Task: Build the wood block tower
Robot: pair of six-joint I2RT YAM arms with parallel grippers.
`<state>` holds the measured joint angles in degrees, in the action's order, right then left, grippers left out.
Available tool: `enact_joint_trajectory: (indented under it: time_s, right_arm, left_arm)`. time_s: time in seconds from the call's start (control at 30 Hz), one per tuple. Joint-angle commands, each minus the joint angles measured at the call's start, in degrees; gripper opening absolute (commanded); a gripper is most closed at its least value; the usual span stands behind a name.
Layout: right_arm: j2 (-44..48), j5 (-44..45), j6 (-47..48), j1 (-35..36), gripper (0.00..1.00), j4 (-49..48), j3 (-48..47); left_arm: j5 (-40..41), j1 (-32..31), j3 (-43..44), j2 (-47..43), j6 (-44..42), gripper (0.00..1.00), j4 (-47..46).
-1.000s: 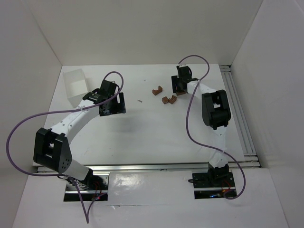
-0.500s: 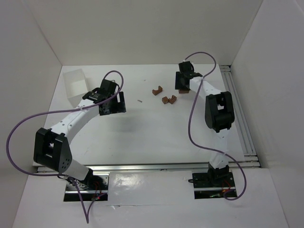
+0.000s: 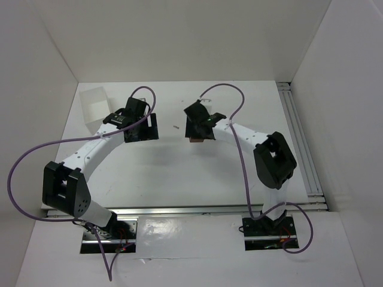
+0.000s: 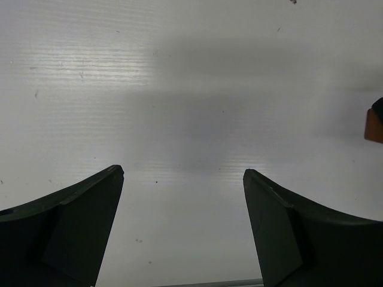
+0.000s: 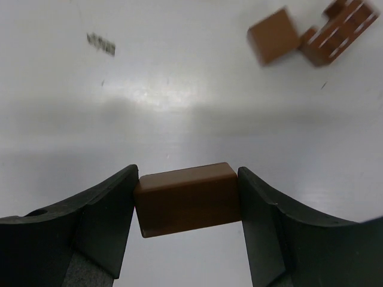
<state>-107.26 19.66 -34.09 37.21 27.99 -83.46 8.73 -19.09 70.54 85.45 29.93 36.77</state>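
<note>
My right gripper (image 5: pixel 187 173) is shut on a reddish-brown wood block (image 5: pixel 187 200) and holds it above the bare table. In the top view the right gripper (image 3: pixel 197 133) is at the table's middle back, with the held block (image 3: pixel 195 140) peeking out beneath it. Two other wood blocks (image 5: pixel 273 36) (image 5: pixel 338 28) lie loose on the table beyond it in the right wrist view; the arm hides them in the top view. My left gripper (image 4: pixel 182 172) is open and empty over bare table, left of centre in the top view (image 3: pixel 142 129). No tower shows.
A white plastic tray (image 3: pixel 94 106) stands at the back left. A small grey scrap (image 3: pixel 176 127) lies between the two grippers and also shows in the right wrist view (image 5: pixel 100 43). A metal rail (image 3: pixel 299 137) runs along the right edge.
My right arm has swung left from the back right to the table's middle, carrying the block. The left arm has barely moved.
</note>
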Motion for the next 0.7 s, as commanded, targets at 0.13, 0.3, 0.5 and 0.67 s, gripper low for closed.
enact_joint_trajectory:
  time_s: [0.13,0.3,0.5,0.67]
  right_arm:
    - [-4.8,7.2,-8.5,4.1,0.53,2.8,-1.3]
    - [-8.2,7.8,-7.8,4.6,0.55,3.5,-1.9]
    - [-10.5,8.3,-6.6,5.2,0.55,3.5,-1.9]
    - [-11.0,8.3,-5.8,5.7,0.69,4.2,-2.5]
  left_arm:
    - [0.8,1.3,2.1,0.6,-2.4,0.94,0.8]
    - [0.3,1.3,1.0,-0.5,-1.9,0.94,0.8]
    - [0.3,1.3,0.5,-0.5,-1.9,0.94,0.3]
    - [0.3,1.3,0.5,-0.5,-1.9,0.94,0.3]
